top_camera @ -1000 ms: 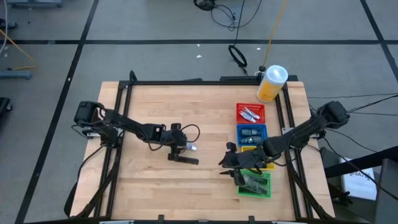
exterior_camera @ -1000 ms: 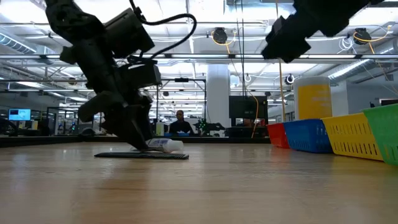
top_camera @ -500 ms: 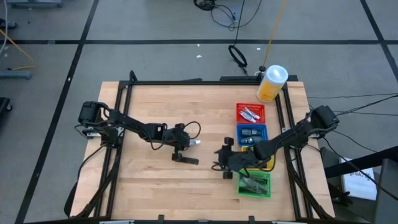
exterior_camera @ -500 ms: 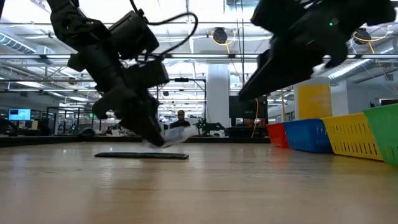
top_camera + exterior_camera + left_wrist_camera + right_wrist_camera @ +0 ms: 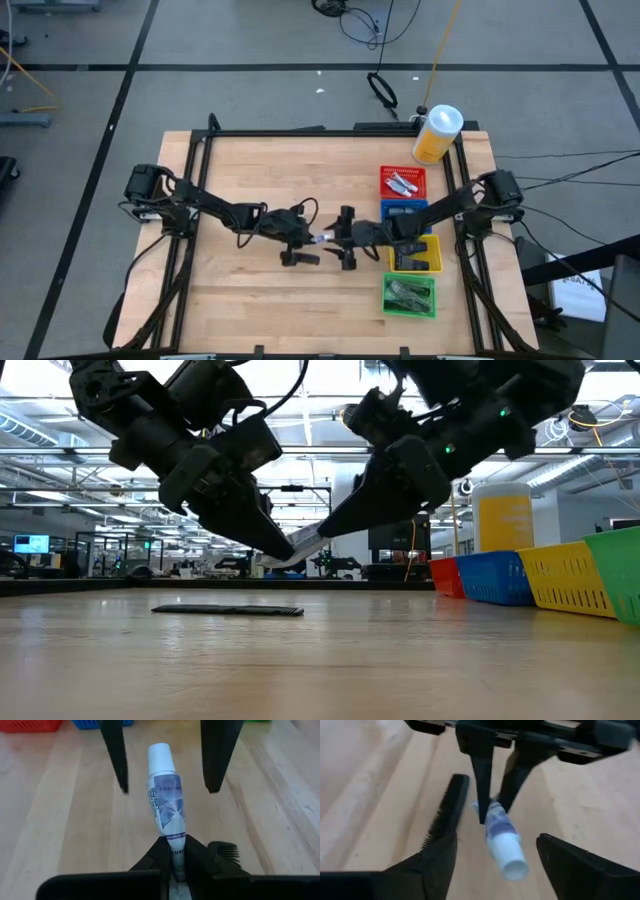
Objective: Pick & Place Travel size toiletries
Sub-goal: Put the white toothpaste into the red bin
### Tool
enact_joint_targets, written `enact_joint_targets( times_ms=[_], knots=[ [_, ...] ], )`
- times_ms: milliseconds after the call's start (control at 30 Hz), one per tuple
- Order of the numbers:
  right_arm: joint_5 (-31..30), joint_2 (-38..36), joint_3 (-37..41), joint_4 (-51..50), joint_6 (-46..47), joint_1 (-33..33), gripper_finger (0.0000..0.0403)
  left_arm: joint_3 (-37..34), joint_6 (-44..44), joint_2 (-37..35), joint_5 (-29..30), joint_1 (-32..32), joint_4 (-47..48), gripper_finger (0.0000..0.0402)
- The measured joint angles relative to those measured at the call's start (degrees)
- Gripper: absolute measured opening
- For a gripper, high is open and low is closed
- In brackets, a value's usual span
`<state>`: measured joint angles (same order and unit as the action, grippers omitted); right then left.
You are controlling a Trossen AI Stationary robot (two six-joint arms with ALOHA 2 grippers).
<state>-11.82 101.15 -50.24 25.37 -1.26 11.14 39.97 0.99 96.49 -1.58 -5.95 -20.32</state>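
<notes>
A small white and silvery tube (image 5: 165, 805) with a white cap, one of the travel size toiletries, hangs in the air over the table's middle, with my left gripper (image 5: 303, 239) shut on it. My right gripper (image 5: 338, 240) faces it from the table's right side, open. Its two fingers (image 5: 116, 757) stand on either side of the tube's cap (image 5: 512, 862) without touching it. More toiletries lie in the red basket (image 5: 403, 182), the blue basket (image 5: 405, 213), the yellow basket (image 5: 417, 257) and the green basket (image 5: 409, 296). My left gripper pinches the tube's flat crimped end (image 5: 173, 851) between its two fingers. The fingers come slanting down from the table's left and lie along the tube. The tube sticks out beyond them, cap toward the right gripper, lifted clear of the table (image 5: 300, 544).
A black comb (image 5: 300, 258) lies flat on the wood just below and near of the grippers. The coloured baskets stand in a row along the right side. A yellow canister (image 5: 437, 133) with a white lid stands at the far right corner.
My left gripper has taken hold of the tube beside the comb, lifted it clear of the table and carried it a little toward the right. My right gripper has come from over the green basket toward the table's left, up to the tube's cap.
</notes>
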Motion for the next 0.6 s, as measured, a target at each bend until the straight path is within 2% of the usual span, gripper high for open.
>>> enact_joint_targets(
  times_ms=[133,333,467,600],
  knots=[
    [1.5,1.1,0.0,2.3,0.4,-1.1,0.0199,0.0,0.0,0.0,0.1,0.0,-0.9,0.0032],
    [1.4,1.1,0.0,2.2,0.4,-1.4,0.0051,0.0,1.8,0.0,0.8,0.0,-0.9,0.0036],
    [0.4,-2.5,-0.1,-4.4,1.3,-1.5,0.0051,0.2,3.2,-0.1,1.7,0.2,-1.4,0.0085],
    [-8.6,-11.8,0.0,-22.9,4.7,-2.7,0.0057,0.0,2.4,-0.1,1.8,0.8,-0.2,0.0175]
  ],
)
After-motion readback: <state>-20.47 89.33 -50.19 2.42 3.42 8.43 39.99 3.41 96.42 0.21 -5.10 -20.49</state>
